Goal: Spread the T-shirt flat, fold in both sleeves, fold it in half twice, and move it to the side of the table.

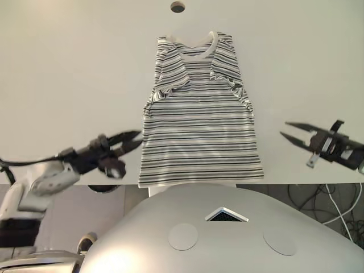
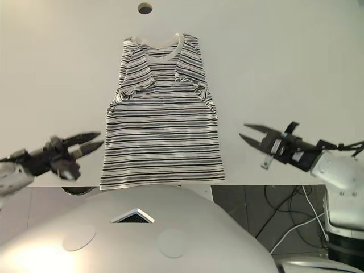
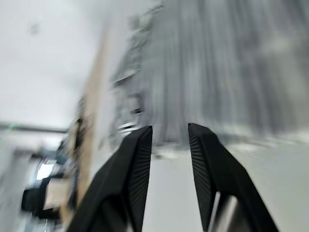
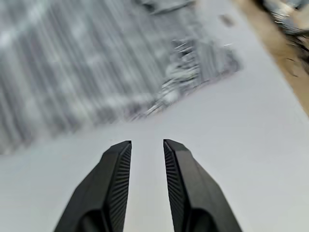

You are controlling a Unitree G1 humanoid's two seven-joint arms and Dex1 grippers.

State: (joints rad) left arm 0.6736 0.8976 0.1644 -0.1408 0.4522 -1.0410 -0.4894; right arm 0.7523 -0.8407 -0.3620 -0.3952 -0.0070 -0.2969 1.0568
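I saw the striped T-shirt (image 1: 199,125) lying flat on the white table (image 1: 68,68), about midway between its left and right edges. The collar pointed to the far edge and the hem lay right along the near edge. Both sleeves were turned in over the chest, leaving bunched folds at each shoulder, and the body below them was smooth and not yet folded in half. Just beyond the collar, close to the far edge, a dark round cable hole (image 1: 178,7) sat in the tabletop.

My left gripper (image 1: 138,139) hung at the near edge, just beside the shirt's lower left corner, its tips close to the cloth; I could not tell whether they touched it. Its two fingers (image 3: 137,164) stood parted with nothing between them, pointing at the striped fabric.

My right gripper (image 2: 243,131) hung over the near edge too, well apart from the shirt's right side, aimed toward it. Its fingers (image 4: 118,179) were likewise spread and held nothing, with bare tabletop under them.

Below the table on the right, loose cables (image 1: 335,210) lay on the floor
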